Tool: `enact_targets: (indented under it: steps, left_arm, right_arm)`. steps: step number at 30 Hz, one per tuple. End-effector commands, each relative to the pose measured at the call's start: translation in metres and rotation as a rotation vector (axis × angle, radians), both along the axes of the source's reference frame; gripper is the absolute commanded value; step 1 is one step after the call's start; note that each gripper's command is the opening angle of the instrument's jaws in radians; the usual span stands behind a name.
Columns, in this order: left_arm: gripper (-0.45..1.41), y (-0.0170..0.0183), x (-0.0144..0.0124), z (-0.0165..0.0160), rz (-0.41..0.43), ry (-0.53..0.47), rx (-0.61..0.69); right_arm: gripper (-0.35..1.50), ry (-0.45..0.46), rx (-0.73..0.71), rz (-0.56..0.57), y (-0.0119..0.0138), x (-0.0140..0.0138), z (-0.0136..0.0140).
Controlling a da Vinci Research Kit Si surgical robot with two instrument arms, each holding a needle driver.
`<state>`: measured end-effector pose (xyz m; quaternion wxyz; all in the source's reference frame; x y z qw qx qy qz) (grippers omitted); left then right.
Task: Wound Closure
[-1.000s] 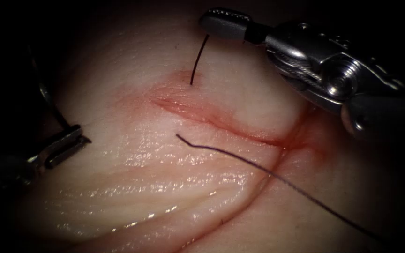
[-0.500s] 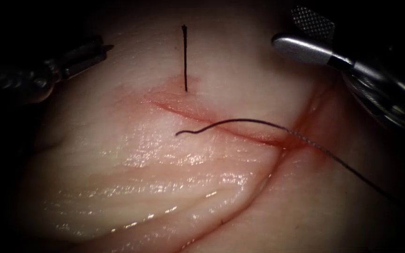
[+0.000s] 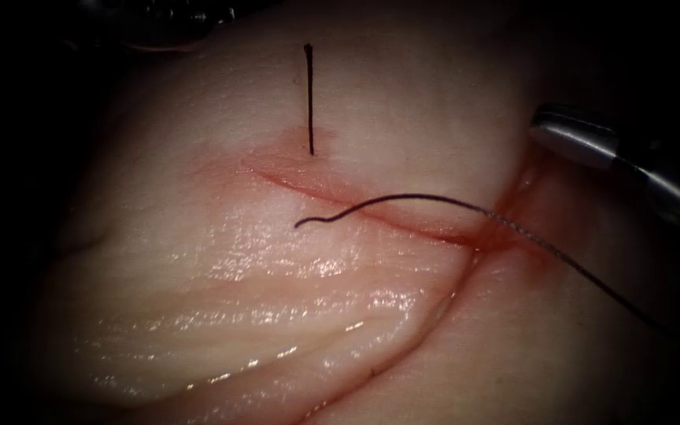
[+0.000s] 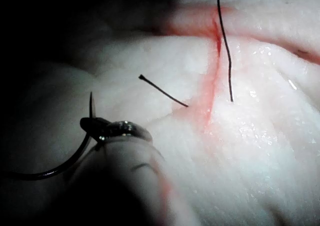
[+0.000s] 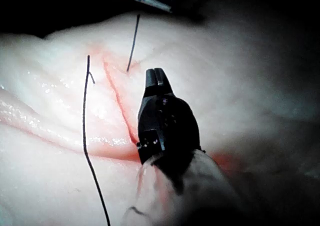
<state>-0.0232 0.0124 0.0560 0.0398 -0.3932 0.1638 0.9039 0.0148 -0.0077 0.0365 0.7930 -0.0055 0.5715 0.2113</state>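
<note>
Two thread ends rise from the tissue beside the cut; left claw grips the needle near its point, clear of tissue; right claw is closed, empty.

The tissue is pale and soft, with a wet glossy surface that shines in long streaks. The cut has moist edges, and the red fluid lies on it as a thin shiny film. The thread is dark and matt, a little rough and braided. The short thread end is also dark and matt. The right tool is smooth satin metal. The needle is thin shiny metal, smooth. The left tool has a polished metal tip.
</note>
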Motion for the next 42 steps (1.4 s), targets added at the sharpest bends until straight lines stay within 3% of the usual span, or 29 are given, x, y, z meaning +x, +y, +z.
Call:
enact_targets:
  steps: [1, 9, 12, 13, 14, 17, 19, 20, 21, 23, 31, 34, 37, 40, 41, 42]
  left_arm:
    - [-0.45, 0.0012, -0.0019, 0.0011, 0.010, -0.027, 0.015]
    - [-0.45, 0.0032, -0.0071, 0.0028, 0.052, -0.092, 0.103]
    - [-0.45, 0.0030, -0.0084, 0.0032, 0.061, -0.125, 0.150]
    - [-0.26, 0.0028, -0.0087, 0.0033, 0.057, -0.143, 0.178]
    - [0.17, 0.0026, -0.0090, 0.0033, 0.032, -0.168, 0.223]
    - [0.27, 0.0023, -0.0091, 0.0032, -0.005, -0.178, 0.267]
    - [0.81, 0.0022, -0.0089, 0.0030, -0.039, -0.185, 0.307]
    - [1.00, 0.0022, -0.0086, 0.0027, -0.053, -0.189, 0.327]
    - [1.00, 0.0022, -0.0086, 0.0027, -0.053, -0.189, 0.327]
    - [1.16, 0.0023, -0.0081, 0.0022, -0.080, -0.188, 0.356]
    - [1.21, 0.0033, -0.0048, -0.0015, -0.144, -0.202, 0.368]
    - [1.06, 0.0040, -0.0021, -0.0045, -0.218, -0.210, 0.364]
    - [1.00, 0.0040, -0.0007, -0.0059, -0.236, -0.232, 0.349]
    - [0.93, 0.0031, 0.0014, -0.0083, -0.257, -0.259, 0.346]
    - [0.90, 0.0019, 0.0026, -0.0100, -0.264, -0.260, 0.347]
    - [0.88, 0.0012, 0.0031, -0.0107, -0.266, -0.253, 0.348]
  right_arm:
    - [-0.08, -0.011, -0.004, -0.010, 0.0001, 0.0010, 0.0010]
    - [-0.10, -0.051, -0.035, -0.038, -0.0006, 0.0012, 0.0018]
    - [0.19, -0.057, -0.045, -0.047, -0.0006, 0.0011, 0.0020]
    - [0.31, -0.057, -0.045, -0.047, -0.0006, 0.0011, 0.0020]
    - [0.39, -0.058, -0.044, -0.050, -0.0006, 0.0010, 0.0020]
    - [0.41, -0.058, -0.044, -0.050, -0.0006, 0.0010, 0.0020]
    - [0.44, -0.058, -0.044, -0.050, -0.0006, 0.0010, 0.0020]
    - [0.47, -0.058, -0.044, -0.050, -0.0007, 0.0010, 0.0020]
    - [0.47, -0.058, -0.044, -0.050, -0.0007, 0.0010, 0.0020]
    - [0.51, -0.058, -0.045, -0.051, -0.0007, 0.0010, 0.0020]
    - [0.54, -0.056, -0.052, -0.051, -0.0012, 0.0008, 0.0024]
    - [0.52, -0.057, -0.053, -0.056, -0.0013, 0.0006, 0.0024]
    - [0.51, -0.056, -0.054, -0.058, -0.0014, 0.0005, 0.0024]
    - [0.44, -0.056, -0.053, -0.062, -0.0014, 0.0002, 0.0024]
    - [0.27, -0.064, -0.056, -0.072, -0.0015, 0.0000, 0.0024]
    - [0.22, -0.077, -0.060, -0.068, -0.0015, -0.0002, 0.0023]
